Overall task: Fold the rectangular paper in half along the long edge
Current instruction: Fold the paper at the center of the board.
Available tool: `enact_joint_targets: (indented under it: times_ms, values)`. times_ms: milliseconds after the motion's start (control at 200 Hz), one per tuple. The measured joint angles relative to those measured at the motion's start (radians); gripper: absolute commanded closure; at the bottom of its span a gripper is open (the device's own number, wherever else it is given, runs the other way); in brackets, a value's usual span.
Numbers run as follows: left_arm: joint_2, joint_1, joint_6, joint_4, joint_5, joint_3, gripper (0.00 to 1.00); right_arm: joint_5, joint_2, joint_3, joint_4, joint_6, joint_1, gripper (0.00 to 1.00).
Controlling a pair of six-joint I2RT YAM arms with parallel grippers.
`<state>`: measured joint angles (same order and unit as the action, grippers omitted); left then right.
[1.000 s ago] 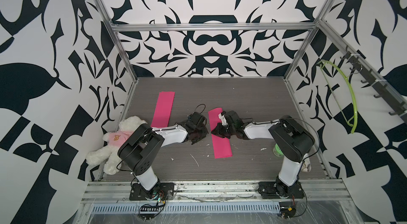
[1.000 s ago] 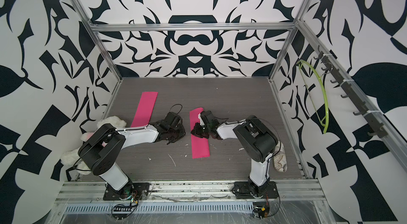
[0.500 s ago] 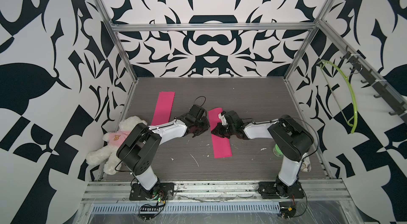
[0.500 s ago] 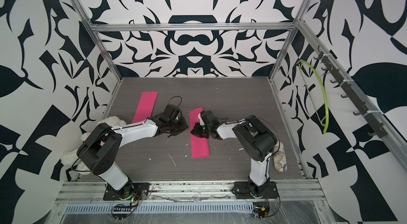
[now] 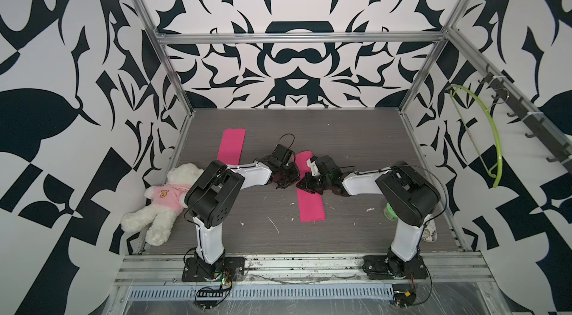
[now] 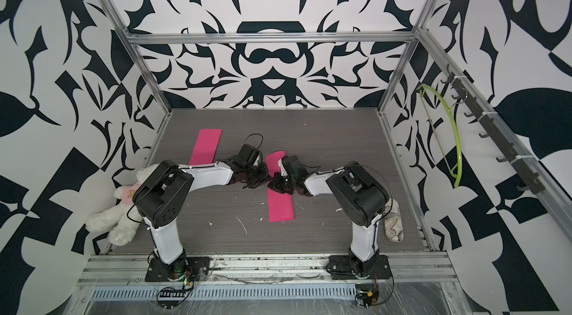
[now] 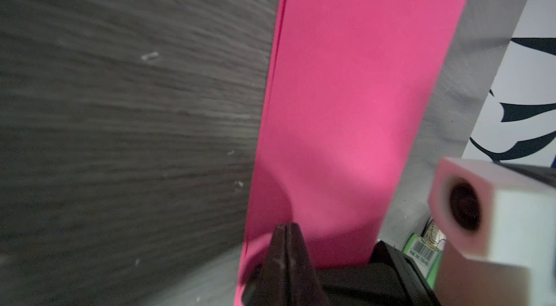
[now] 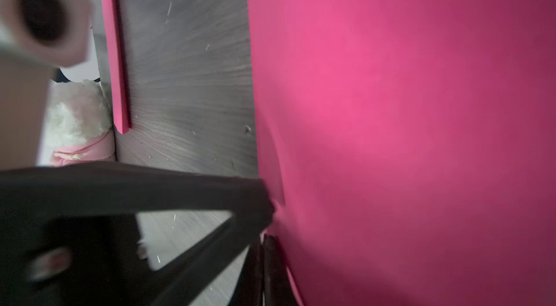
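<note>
**Left gripper** point(image 7: 285, 230): jaws together, tips resting on a long edge of the paper point(image 5: 311, 205) near its mid-length. Whether a layer is nipped between them cannot be made out. **Right gripper** point(image 5: 305, 186): also closed, lying on the same strip from the opposite side, so that the two sets of tips nearly meet near the centre in both top views.

**Paper:** a narrow pink strip on the table point(image 5: 356, 143), running from frame centre toward the lower edge. The left wrist view shows a doubled edge along one long side, which suggests the halves already lie one on the other. The far end looks rounded, perhaps slightly lifted.

**Change over the last second:** the left gripper has travelled from a spot clear of the strip, left of centre, up to the strip's edge. The right gripper and the paper have not shifted. The fold is probably made, and the step in hand is pressing the crease.

**Surroundings:** a second pink strip point(image 5: 232, 149) lies at the upper left of the table. A teddy bear point(image 5: 161, 202) sits by the left wall, its pink shirt bearing a small bear-face motif and no lettering. A barcode label point(image 7: 424, 251) on a green object shows at lower right of the left wrist view, digits illegible.
</note>
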<state>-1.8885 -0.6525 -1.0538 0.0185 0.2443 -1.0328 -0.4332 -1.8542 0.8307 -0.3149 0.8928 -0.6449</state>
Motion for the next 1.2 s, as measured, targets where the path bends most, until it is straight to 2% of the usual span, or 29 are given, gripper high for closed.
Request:
enact_joint_targets:
  times_ms: [345,645,1200]
  values:
    - [-0.018,0.003,0.008,-0.014,0.023,-0.006,0.98,0.000,0.000,0.000,0.000,0.000,0.001,0.93]
    - [-0.018,0.021,0.060,-0.001,0.037,-0.005,0.98,0.016,0.034,-0.011,0.032,-0.006,0.007,0.82]
    - [-0.032,0.048,0.101,-0.004,0.095,-0.005,0.98,0.035,0.122,-0.109,0.052,-0.003,0.103,0.81]
